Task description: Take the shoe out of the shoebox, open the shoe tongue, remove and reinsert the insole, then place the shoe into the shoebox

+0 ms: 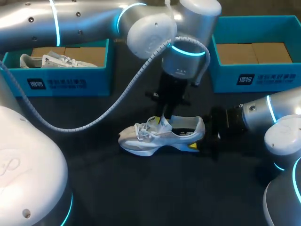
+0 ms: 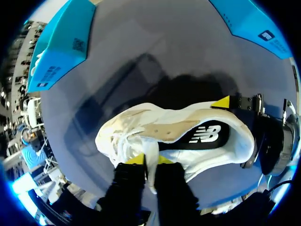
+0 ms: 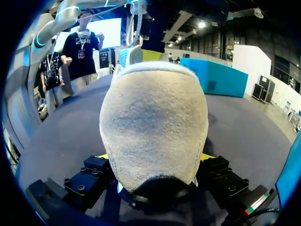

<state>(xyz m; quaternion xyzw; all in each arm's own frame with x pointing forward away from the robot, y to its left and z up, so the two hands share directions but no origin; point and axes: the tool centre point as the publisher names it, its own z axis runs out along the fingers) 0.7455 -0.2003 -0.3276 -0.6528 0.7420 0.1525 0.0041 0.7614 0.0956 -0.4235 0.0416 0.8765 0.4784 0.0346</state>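
Observation:
A white sneaker (image 1: 150, 136) stands on the dark table, toe to the left. My left gripper (image 1: 164, 121) comes down from above onto its laces. In the left wrist view this gripper (image 2: 149, 161) is shut on the white tongue (image 2: 151, 176), with the black insole (image 2: 207, 136) showing inside the shoe (image 2: 141, 122). My right gripper (image 1: 209, 134) is at the heel. The right wrist view shows the grey heel (image 3: 155, 113) filling the gap of this gripper (image 3: 157, 157), both fingers pressed against its sides.
A blue shoebox (image 1: 66, 82) at the back left holds another white shoe (image 1: 51, 60). A second blue shoebox (image 1: 254, 77) at the back right shows only its cardboard floor. Bare table lies in front of the sneaker.

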